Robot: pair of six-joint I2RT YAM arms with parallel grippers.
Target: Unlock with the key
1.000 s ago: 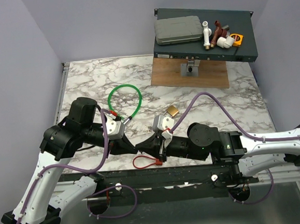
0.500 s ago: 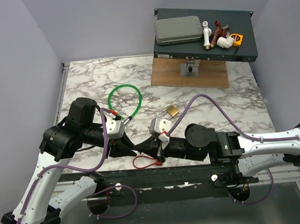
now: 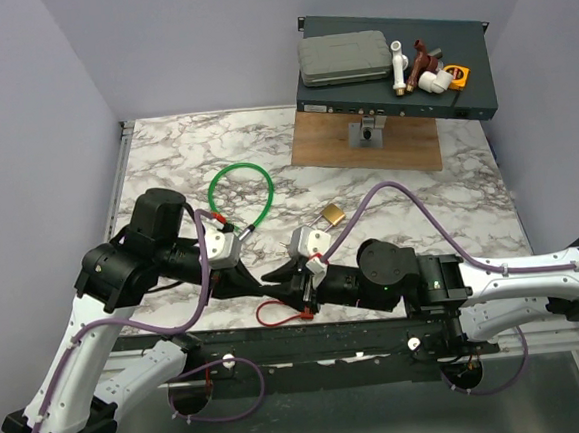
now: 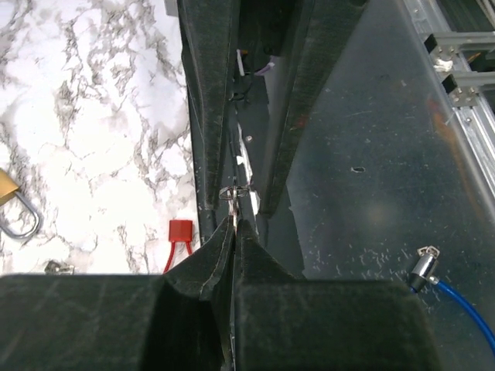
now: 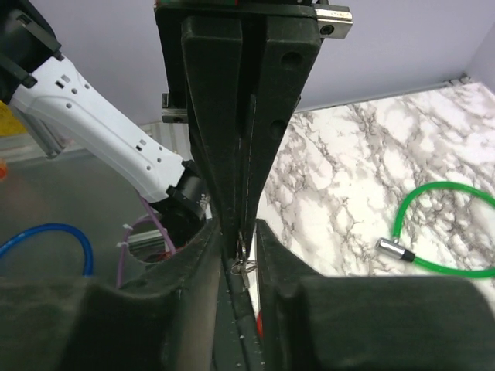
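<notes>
My left gripper (image 3: pixel 265 277) is shut on a tiny metal key (image 4: pixel 236 193) with a wire ring, held at its tips well above the table's front edge. My right gripper (image 3: pixel 278 275) is open and meets it tip to tip, its fingers (image 5: pixel 203 255) on either side of the key (image 5: pixel 242 267). A red tag (image 4: pixel 179 231) on a thin red cord loop (image 3: pixel 275 313) lies on the table below; I cannot tell whether it is tied to the key. The brass padlock (image 3: pixel 332 214) lies on the marble beyond the right wrist and shows at the left wrist view's edge (image 4: pixel 11 205).
A green cable loop (image 3: pixel 240 192) lies on the marble behind the left arm. A dark equipment box (image 3: pixel 461 98) with a grey case and pipe fittings stands at the back right, over a wooden board (image 3: pixel 314 144). Metal rails and a blue cable (image 4: pixel 464 309) lie below the table's front edge.
My right gripper has opened a little at the left gripper's tips. The left gripper stays shut on the key at nearly the same spot.
</notes>
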